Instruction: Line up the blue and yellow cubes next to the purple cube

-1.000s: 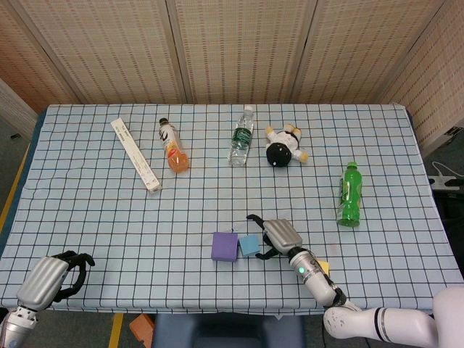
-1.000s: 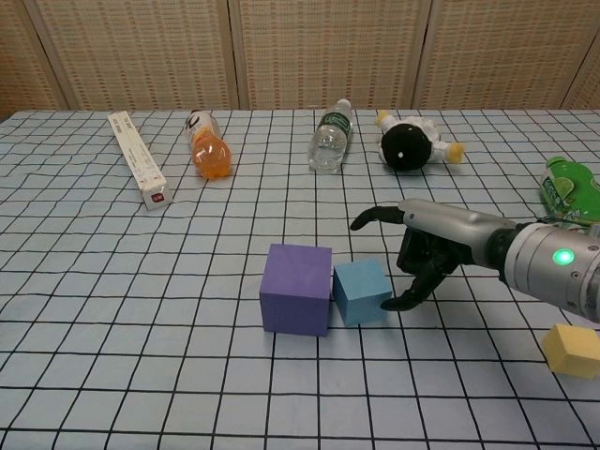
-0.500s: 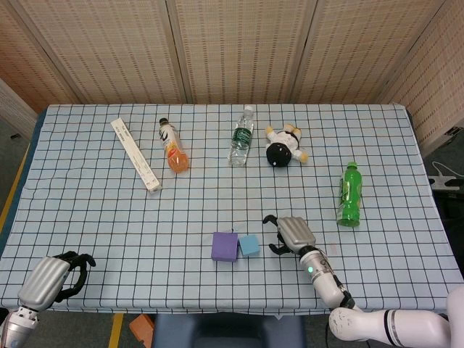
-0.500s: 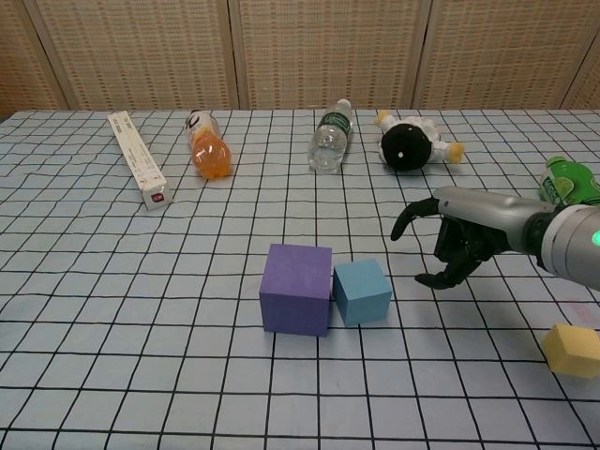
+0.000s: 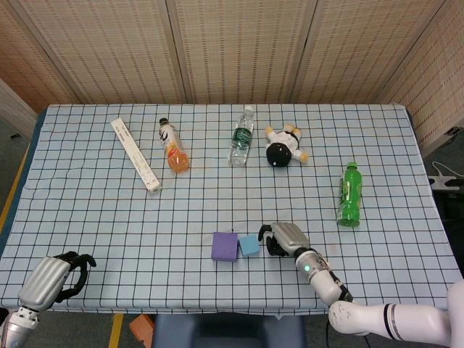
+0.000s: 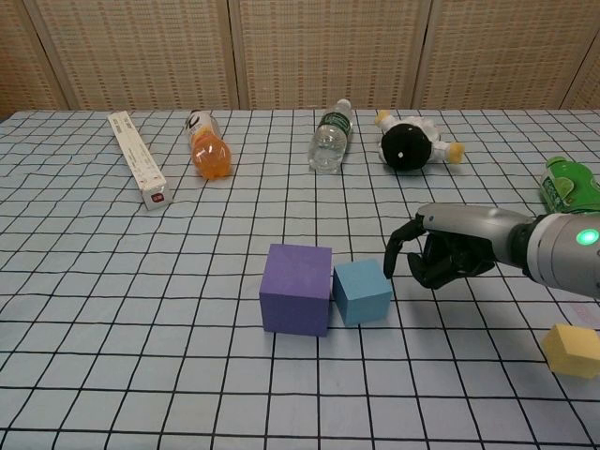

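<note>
- My right hand [image 6: 448, 251] hovered just right of the blue cube [image 6: 361, 291], fingers curled inward, holding nothing.
- The blue cube sat against the purple cube [image 6: 296, 288].
- The yellow cube [image 6: 571, 350] lay well apart, right.
- My left hand [image 5: 54, 277] curled empty.

A table under a blue-and-black checked cloth [image 5: 87, 196] stands before tan woven-reed folding wall panels [image 5: 239, 51], grey floor with a yellow line [image 5: 116, 330] visible below.

Purple cube [image 6: 297, 288], blue cube [image 6: 361, 291], yellow cube [image 6: 570, 350]; blue-checked tablecloth [image 6: 141, 281].
</note>
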`<state>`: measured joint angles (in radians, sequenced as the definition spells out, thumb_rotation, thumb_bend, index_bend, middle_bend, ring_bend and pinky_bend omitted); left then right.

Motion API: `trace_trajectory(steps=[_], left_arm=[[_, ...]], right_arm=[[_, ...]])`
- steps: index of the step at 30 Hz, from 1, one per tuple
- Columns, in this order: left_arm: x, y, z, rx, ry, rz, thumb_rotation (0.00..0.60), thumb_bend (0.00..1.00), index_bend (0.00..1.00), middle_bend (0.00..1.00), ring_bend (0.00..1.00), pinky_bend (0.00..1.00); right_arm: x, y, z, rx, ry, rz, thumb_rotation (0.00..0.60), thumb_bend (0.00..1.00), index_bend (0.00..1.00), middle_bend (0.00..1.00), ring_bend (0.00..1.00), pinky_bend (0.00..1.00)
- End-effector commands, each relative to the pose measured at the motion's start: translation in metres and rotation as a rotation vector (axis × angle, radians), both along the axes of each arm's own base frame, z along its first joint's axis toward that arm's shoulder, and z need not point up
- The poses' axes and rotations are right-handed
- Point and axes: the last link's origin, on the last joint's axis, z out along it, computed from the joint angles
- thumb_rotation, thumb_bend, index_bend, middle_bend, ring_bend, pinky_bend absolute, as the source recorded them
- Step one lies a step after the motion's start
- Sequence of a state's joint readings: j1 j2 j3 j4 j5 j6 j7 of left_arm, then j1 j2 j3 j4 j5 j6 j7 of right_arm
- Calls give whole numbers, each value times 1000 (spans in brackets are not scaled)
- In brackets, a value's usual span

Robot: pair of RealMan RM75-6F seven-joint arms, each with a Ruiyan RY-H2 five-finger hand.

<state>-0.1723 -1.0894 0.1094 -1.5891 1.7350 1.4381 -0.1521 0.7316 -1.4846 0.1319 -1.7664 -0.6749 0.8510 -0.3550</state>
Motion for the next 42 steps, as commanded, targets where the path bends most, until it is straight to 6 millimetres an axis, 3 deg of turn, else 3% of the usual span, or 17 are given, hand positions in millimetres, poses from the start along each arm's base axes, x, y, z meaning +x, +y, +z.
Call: trace_trajectory(steps=[1,23,42], left_arm=[[0,0,0,0,0,1,600,573,457,584,446,610],[0,0,1,2,-3,0,600,574,457,584,447,610],[0,0,1,2,-5,3,600,574,458,584,446,610]], right_arm=[[0,0,1,13,-17,-8,600,737,436,1000,907,1000],[-1,3,-7,116,-46,-37,600,756,450,1000,912,1000],[-3,-4,-14,85,-60,-18,600,756,451,1000,912,1000]])
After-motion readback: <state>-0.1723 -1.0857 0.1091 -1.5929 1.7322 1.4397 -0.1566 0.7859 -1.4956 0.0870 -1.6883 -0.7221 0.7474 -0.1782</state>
